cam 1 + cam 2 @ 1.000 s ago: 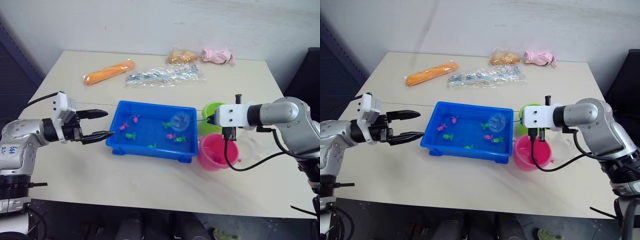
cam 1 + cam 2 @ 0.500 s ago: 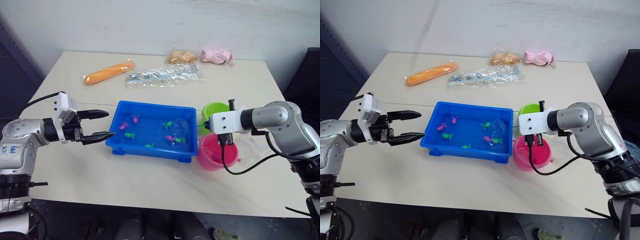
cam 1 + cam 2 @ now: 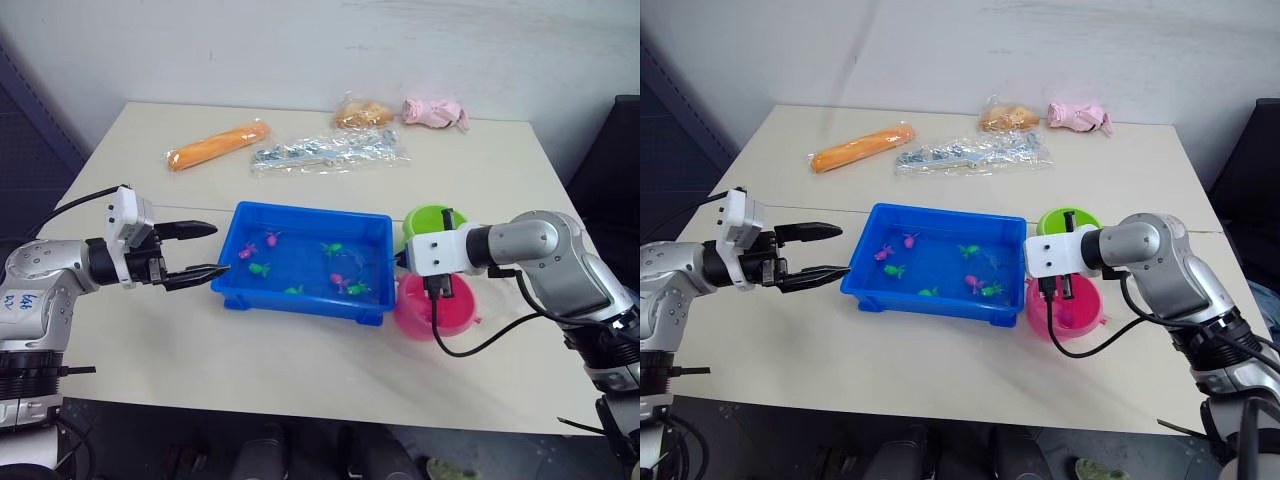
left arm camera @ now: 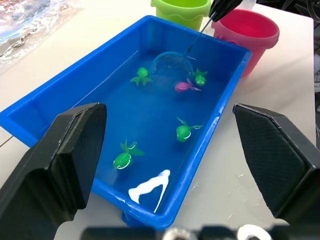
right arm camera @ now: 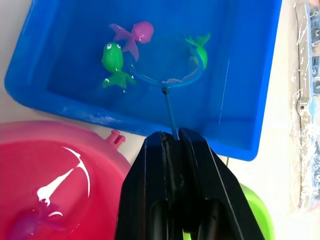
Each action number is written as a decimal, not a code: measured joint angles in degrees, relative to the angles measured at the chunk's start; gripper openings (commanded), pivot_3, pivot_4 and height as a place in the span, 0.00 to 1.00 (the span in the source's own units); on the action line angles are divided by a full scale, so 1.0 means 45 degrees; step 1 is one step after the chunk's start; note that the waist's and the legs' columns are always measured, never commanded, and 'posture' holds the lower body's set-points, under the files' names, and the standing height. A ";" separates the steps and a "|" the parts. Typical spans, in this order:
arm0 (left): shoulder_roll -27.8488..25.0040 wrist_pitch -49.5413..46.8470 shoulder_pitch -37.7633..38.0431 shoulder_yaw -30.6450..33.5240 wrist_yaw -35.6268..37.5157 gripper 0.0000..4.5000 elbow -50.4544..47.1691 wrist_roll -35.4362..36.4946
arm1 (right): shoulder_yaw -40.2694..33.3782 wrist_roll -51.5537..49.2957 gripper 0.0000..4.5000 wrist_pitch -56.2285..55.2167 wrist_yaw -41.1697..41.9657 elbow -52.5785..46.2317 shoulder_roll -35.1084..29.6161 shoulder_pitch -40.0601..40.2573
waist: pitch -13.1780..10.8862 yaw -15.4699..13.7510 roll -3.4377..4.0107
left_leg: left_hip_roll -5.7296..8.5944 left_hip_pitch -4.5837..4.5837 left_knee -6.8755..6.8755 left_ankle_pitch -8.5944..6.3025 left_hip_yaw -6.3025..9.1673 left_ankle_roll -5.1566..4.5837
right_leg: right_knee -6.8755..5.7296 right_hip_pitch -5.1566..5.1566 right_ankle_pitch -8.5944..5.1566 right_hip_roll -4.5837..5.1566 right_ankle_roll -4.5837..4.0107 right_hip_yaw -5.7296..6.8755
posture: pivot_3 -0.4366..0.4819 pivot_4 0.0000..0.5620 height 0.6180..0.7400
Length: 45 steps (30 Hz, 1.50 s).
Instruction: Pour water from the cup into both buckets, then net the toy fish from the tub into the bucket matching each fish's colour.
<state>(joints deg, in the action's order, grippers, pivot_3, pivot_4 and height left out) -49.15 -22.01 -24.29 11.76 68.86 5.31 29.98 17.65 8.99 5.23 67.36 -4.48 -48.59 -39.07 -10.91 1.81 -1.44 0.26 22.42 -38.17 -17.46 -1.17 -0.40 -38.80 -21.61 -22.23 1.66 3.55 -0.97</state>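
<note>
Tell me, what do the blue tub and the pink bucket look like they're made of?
The tub looks like glossy moulded plastic: bright, even blue, with a rolled rim. The pink bucket seems to be the same kind of smooth plastic, with light glinting on the water inside it.

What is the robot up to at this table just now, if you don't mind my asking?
It is fishing toy fish out of a blue tub of water. The right tool is shut on the net, whose hoop sits in the water among a pink fish and green fish. The pink bucket beside the tub already holds water and a pink fish. The left tool hovers open at the tub's other end.
</note>
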 measured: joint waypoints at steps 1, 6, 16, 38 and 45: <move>0.0007 0.0000 0.0002 0.0000 -0.0003 0.97 -0.0009 0.0000 | 0.0000 -0.0006 0.00 0.0018 0.0014 -0.0032 0.0034 0.0012 | 0.0000 -0.0001 0.0000 | 0.0000 0.0000 0.0000 0.0000 -0.0001 0.0000 | 0.0000 0.0000 0.0000 0.0000 0.0000 -0.0001 | 0.48 0.27 1.00; 0.0010 0.0001 0.0007 0.0000 -0.0043 0.97 -0.0016 0.0000 | 0.0000 -0.0001 0.00 0.0235 0.0135 -0.0185 0.0084 0.0173 | 0.0000 -0.0012 0.0000 | 0.0000 0.0000 -0.0001 0.0000 0.0000 0.0000 | -0.0001 0.0000 0.0000 0.0000 0.0000 0.0000 | 0.48 0.27 1.00; 0.0010 0.0011 0.0012 0.0002 -0.0095 0.97 -0.0020 0.0001 | -0.0105 -0.1178 0.00 0.1996 0.0696 -0.0681 0.0419 0.0543 | 0.0000 -0.0013 0.0000 | 0.0000 -0.0002 -0.0001 0.0001 0.0001 0.0002 | -0.0019 0.0001 0.0000 0.0001 0.0000 0.0002 | 0.48 0.27 1.00; 0.0559 0.0046 -0.0499 -0.0249 0.0039 0.97 -0.0029 0.0013 | -0.3642 -0.5981 0.00 0.4897 0.0317 -0.1452 0.0705 0.2572 | 0.0000 -0.0029 -0.0001 | 0.0000 -0.0002 -0.0004 0.0000 0.0003 -0.0001 | -0.0013 0.0008 0.0000 -0.0001 0.0000 0.0003 | 0.48 0.27 1.00; 0.1205 -0.0129 -0.1057 -0.0664 0.0169 0.97 -0.0094 0.0054 | -0.5444 -0.7001 0.00 0.4847 -0.0452 -0.2602 0.0509 0.4317 | 0.0000 -0.0079 0.0000 | 0.0001 0.0006 -0.0004 0.0000 0.0003 -0.0001 | -0.0018 0.0013 0.0001 0.0000 0.0001 0.0004 | 0.48 0.27 1.00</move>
<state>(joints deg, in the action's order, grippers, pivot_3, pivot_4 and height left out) -43.72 -22.60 -29.05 8.78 69.62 4.88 30.22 -6.85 -22.51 27.05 65.33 -16.19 -46.30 -19.64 -10.91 1.45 -1.45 0.26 22.44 -38.19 -17.46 -1.16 -0.41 -38.88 -21.55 -22.23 1.66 3.55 -0.95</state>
